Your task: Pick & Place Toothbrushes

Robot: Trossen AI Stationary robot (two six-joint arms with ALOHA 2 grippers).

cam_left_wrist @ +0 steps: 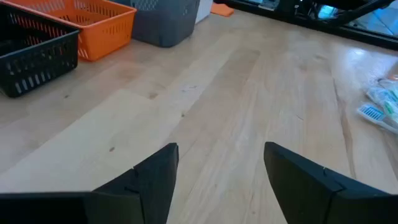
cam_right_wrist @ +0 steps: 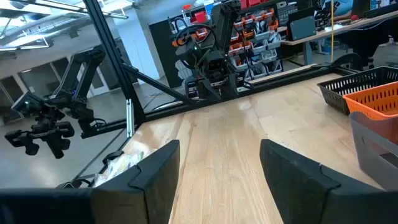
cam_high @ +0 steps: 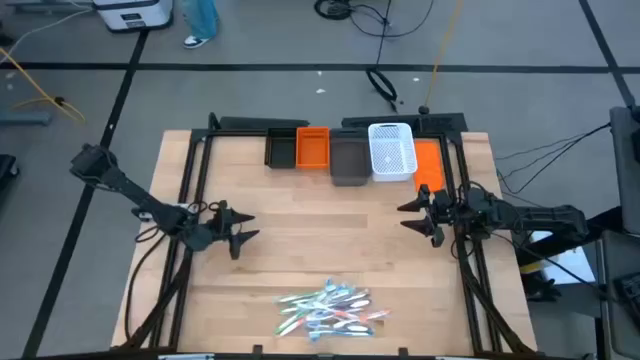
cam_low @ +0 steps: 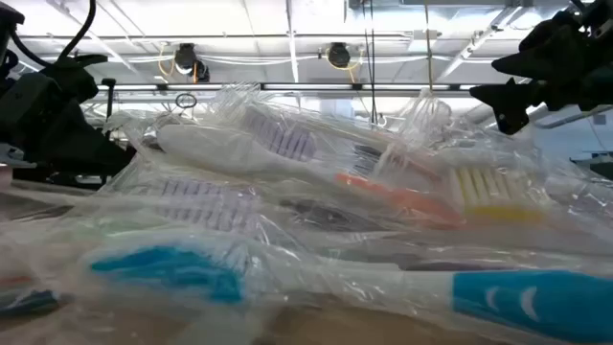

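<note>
The toothbrushes (cam_high: 328, 308), a heap of thin sticks in clear wrappers, white, blue, green and pink-red, lie on the wooden table near its front edge; the low view shows the toothbrushes (cam_low: 316, 220) close up. My left gripper (cam_high: 243, 230) hovers open at the table's left, fingers pointing toward the middle, nothing between them (cam_left_wrist: 221, 180). My right gripper (cam_high: 415, 213) hovers open at the table's right, near the flat orange sheet, also with nothing between its fingers (cam_right_wrist: 219, 180).
A row of bins stands along the far edge: black (cam_high: 281, 147), orange (cam_high: 312, 147), grey (cam_high: 348, 160) and white, with a flat orange sheet beside them. A black frame (cam_high: 196, 170) borders the table. Bare wood lies between the grippers and the heap.
</note>
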